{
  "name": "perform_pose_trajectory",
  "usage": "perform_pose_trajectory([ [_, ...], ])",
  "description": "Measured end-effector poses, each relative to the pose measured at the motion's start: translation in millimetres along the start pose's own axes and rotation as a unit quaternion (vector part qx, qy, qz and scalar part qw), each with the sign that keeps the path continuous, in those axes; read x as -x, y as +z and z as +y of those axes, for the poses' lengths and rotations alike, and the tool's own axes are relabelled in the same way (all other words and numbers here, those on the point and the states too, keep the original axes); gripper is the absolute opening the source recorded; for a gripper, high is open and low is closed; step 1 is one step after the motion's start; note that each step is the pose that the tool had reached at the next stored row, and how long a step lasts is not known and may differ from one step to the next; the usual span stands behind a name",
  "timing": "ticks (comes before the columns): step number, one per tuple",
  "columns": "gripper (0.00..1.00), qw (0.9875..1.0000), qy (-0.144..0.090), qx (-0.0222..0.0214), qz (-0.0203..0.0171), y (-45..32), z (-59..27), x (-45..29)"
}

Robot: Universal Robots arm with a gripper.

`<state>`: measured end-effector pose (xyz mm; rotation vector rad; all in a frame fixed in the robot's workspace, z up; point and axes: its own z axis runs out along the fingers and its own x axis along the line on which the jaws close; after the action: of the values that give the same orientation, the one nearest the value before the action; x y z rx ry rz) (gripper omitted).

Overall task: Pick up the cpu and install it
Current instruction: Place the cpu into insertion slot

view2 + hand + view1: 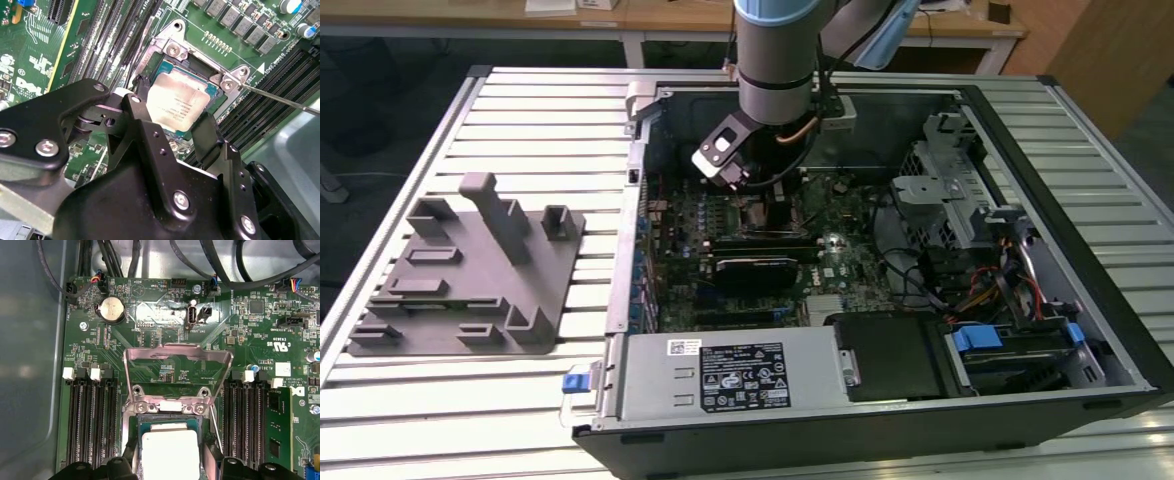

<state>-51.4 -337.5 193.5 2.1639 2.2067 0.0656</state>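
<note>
One open computer case (pixel 881 435) lies on the slatted metal surface (pixel 547 120). It holds the motherboard (pixel 854 265), a power supply (pixel 734 375) and loose cables (pixel 981 295). On that board sits the socket (pixel 192 62), and the cpu (pixel 180 97) lies within the socket's frame, silver top up. Whether it is fully seated I cannot tell. The pincer (pixel 174 107) reaches down over the socket, its black fingers (pixel 205 137) open above two opposite edges of the cpu, not gripping it. The metal load plate (pixel 177 351) stands swung up and open at one edge of the socket. Memory slots (pixel 90 425) run along both sides of the socket. A grey plastic fixture (pixel 467 270) rests well apart from the socket, outside the case.
</note>
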Motion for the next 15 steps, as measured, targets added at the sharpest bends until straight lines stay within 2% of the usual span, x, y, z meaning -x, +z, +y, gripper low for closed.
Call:
perform_pose_trajectory([
  [4, 0.62, 1.0, 0.0, -0.0001, -0.0001, -0.2, 0.0, 0.0],
  [5, 0.6, 1.0, 0.0, -0.0001, -0.0001, -0.3, 0.0, 0.0],
  [6, 0.54, 1.0, 0.0, -0.0002, -0.0003, -0.4, 0.0, 0.1],
  [12, 0.53, 1.0, 0.001, -0.0001, -0.0002, -0.5, 0.0, 0.1],
  [15, 0.53, 0.9999, 0.011, -0.0002, -0.0009, -0.5, 0.0, 0.1],
])
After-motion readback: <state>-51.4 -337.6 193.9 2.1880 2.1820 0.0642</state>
